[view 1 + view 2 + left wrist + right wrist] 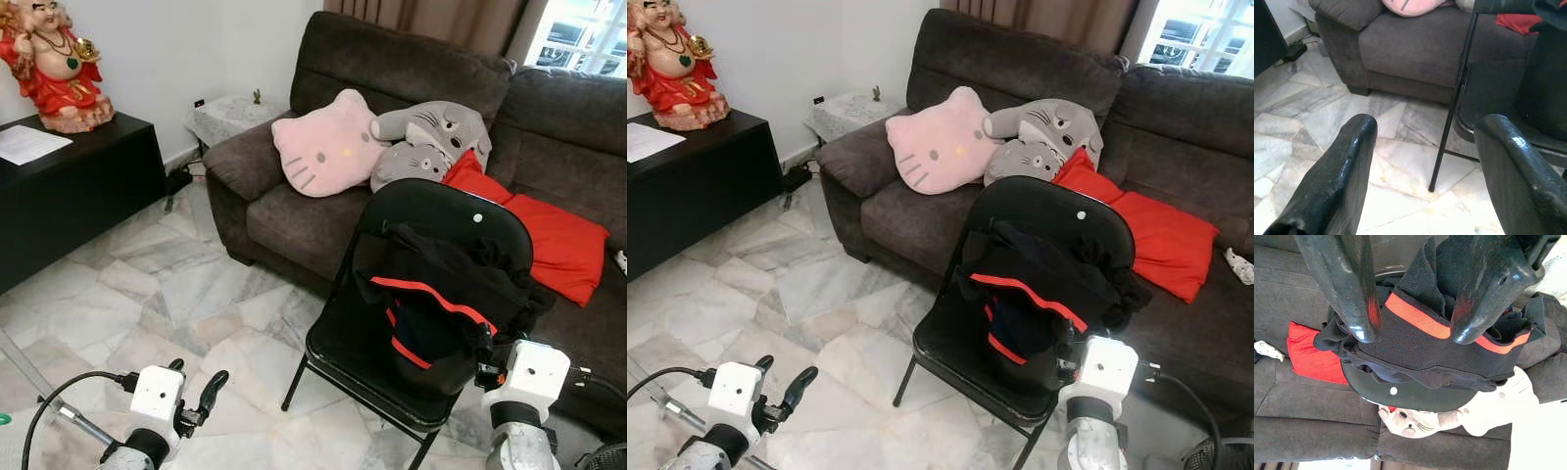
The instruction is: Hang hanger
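My left fingers hang wide apart over the marble floor. My right fingers straddle the black garment with red trim, heaped on the folding chair; no hanger is visible. Closing now could bunch cloth only and drag it off the seat.

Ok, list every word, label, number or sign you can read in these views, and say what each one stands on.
None can be read.
White paper on the black cabinet: any print is too small to tell.
Black garment with red stripes on the folding chair: no lettering shows.
Pink cat cushion and grey cushion on the sofa: drawn faces, no words.
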Controlling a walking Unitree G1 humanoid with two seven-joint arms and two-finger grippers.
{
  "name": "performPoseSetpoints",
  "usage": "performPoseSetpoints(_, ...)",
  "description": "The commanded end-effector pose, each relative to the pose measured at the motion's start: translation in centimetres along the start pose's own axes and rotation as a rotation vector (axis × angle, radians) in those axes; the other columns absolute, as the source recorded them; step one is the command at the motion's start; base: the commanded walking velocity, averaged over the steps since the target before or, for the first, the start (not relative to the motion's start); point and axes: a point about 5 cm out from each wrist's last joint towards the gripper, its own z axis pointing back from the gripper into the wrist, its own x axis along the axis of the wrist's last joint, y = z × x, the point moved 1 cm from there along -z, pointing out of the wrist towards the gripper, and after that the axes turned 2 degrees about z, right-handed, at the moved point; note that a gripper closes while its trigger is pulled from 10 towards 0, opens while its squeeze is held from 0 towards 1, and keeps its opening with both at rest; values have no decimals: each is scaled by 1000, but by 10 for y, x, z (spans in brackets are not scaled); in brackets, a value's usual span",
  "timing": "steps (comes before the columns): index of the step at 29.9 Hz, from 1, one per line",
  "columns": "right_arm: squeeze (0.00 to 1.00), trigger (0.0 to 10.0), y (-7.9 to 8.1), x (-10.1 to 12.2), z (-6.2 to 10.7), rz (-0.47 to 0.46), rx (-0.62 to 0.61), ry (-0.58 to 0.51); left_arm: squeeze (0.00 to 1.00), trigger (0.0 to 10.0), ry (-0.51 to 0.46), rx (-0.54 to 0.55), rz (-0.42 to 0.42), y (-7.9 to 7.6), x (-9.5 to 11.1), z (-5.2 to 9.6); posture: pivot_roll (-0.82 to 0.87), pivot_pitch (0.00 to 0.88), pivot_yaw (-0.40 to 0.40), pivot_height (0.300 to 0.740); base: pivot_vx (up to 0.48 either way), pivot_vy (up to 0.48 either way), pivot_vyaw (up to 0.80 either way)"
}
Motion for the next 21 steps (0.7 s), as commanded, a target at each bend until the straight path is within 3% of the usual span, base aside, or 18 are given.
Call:
performPoseSetpoints(1, 0, 10000, -1, 4, 1, -8, 0, -20, 0, 10000, -26, -11, -4, -3, 5, -2, 0, 3, -51, 740, 304, 0, 0)
performPoseSetpoints(18, 0, 10000, 2, 6, 1, -7, 20, -35, 0, 10000, -41, -22, -3, -5, 6, -4, 0, 0, -53, 740, 354, 0, 0)
performPoseSetpoints(21, 0, 10000, 1, 6, 2, -3, 20, -37, 0, 10000, -40, -24, -4, -5, 7, -5, -1, 0, -54, 740, 0, 0, 0)
